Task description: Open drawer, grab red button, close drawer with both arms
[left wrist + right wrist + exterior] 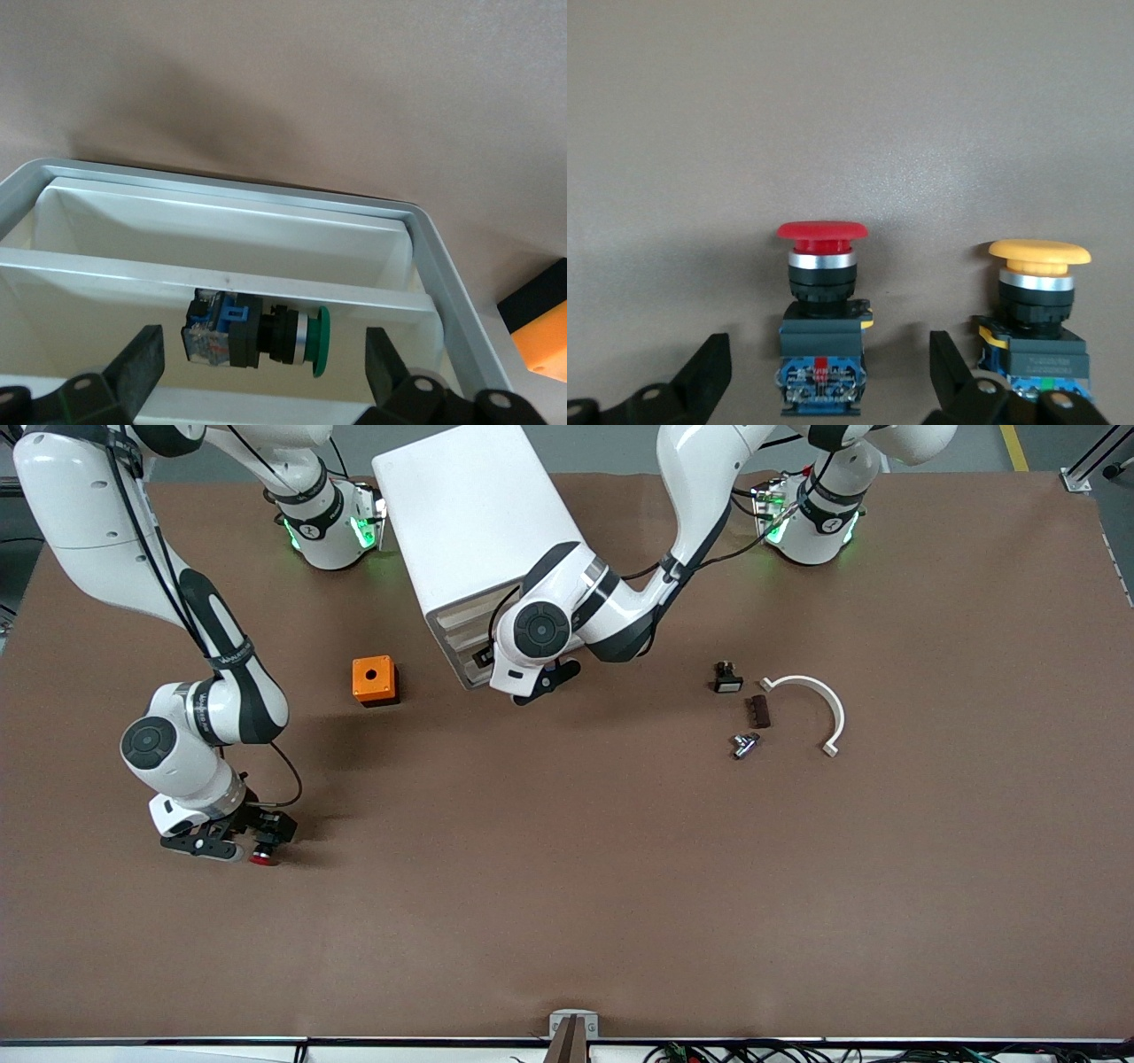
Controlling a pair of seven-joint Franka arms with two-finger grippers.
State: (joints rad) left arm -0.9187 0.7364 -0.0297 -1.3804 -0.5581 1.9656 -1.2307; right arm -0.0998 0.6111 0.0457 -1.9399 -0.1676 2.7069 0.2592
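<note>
The right gripper [830, 372], jaws spread, straddles the red button [822, 314] lying on the table, its long axis running straight out from between them, while the left gripper [264, 367] waits spread at the drawer [266, 230].

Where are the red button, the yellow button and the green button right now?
red button [822, 232]: right wrist view, on its red cap.
yellow button [1039, 253]: right wrist view, on its yellow cap.
green button [320, 341]: left wrist view, on its green cap, inside the drawer [221, 230].
</note>
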